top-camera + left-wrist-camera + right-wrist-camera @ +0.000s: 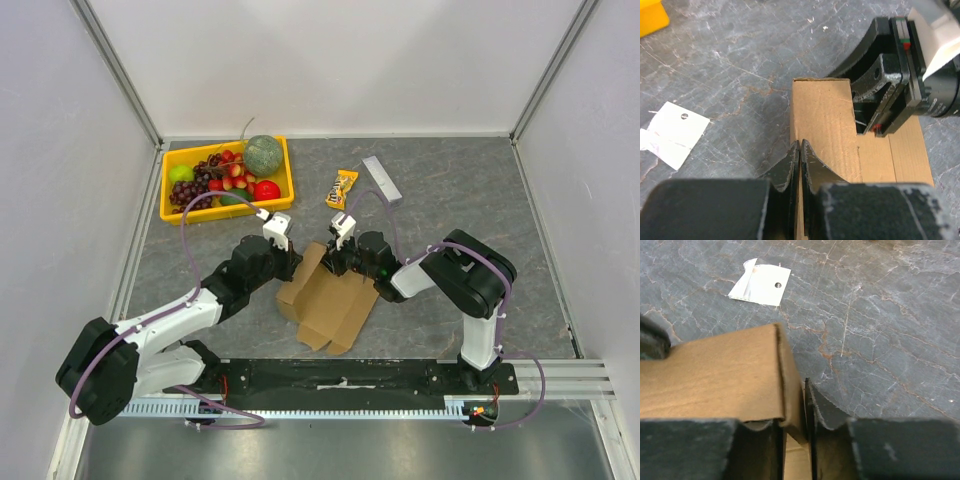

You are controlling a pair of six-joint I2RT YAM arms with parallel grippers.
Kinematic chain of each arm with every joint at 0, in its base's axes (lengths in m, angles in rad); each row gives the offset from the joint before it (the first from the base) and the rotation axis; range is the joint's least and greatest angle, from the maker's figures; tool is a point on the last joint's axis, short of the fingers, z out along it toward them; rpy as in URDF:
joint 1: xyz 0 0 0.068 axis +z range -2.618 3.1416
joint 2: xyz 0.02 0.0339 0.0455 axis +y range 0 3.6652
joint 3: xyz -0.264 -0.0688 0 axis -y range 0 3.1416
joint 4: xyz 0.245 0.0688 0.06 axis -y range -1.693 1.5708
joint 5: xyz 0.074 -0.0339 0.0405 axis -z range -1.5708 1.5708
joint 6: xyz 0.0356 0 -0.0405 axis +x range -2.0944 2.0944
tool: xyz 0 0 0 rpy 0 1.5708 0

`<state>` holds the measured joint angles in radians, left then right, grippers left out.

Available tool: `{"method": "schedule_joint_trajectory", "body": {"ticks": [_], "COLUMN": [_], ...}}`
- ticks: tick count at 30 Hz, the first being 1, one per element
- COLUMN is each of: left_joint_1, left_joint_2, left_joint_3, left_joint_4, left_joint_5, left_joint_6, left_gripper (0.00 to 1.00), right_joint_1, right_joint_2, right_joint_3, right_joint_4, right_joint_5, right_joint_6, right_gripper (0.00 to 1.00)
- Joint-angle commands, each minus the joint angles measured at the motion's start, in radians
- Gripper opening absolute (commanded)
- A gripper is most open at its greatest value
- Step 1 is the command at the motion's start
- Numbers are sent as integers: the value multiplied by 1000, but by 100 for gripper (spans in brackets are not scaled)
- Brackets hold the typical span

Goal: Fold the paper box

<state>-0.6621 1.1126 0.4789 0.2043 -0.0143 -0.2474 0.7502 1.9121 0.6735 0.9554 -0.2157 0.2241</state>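
A grey marbled worktop (450,190) is seen from above, enclosed by pale walls. The paper box (330,300), a partly folded sheet of brown corrugated cardboard, is laid on the near half of the worktop between the two arms, with one flap raised along its left side. A yellow tray (225,213) filled with fruit is set in the far left corner, well apart from the cardboard. The left pincer (799,155) is shown closed against the outer side of the raised flap, its fingers brought together with nothing between them. The right pincer (796,405) is seen slightly open at the inner side of the same flap, facing the left one across it. A small grey bar (382,178) is laid toward the far wall, with a yellow snack packet (342,187) just beside it on the left. A white paper tag (762,286) is seen lying flat on the worktop near the cardboard.
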Motion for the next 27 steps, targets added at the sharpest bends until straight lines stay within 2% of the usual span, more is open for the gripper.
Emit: {"method": "schedule_joint_trajectory", "body": {"ticks": [1,3,6,11,15,19,21,23,24,27], "left_joint_1": [-2,-4,-2,-2,-2,-2,-2,-2,-1,-14], "left_joint_2": [7,3,-8,-57,-112,-181,-209,-233,-241,-235], "left_joint_3": [-23,-22,-17,13,56,107,127,148,159,194], "left_joint_4": [-42,-46,-63,-124,-195,-276,-318,-350,-359,-381], "left_joint_5": [54,45,24,-33,-90,-121,-124,-113,-95,-9], "left_joint_6": [-35,-36,-36,-35,-30,-21,-16,-7,-1,23], "left_gripper": [8,8,8,8,12,13,13,13,14,19], "right_joint_1": [3,1,3,3,1,3,3,3,3,0], "right_joint_2": [-31,-47,-80,-160,-258,-410,-496,-593,-638,-755], "right_joint_3": [14,11,-3,-28,-69,-133,-144,-138,-140,-149], "right_joint_4": [56,25,-9,-104,-207,-291,-389,-513,-558,-705], "right_joint_5": [-13,-27,-33,-60,-73,-16,36,103,142,203], "right_joint_6": [1,-9,-11,-14,-15,14,53,128,170,285], "right_gripper": [36,45,50,52,53,55,55,60,64,63]}}
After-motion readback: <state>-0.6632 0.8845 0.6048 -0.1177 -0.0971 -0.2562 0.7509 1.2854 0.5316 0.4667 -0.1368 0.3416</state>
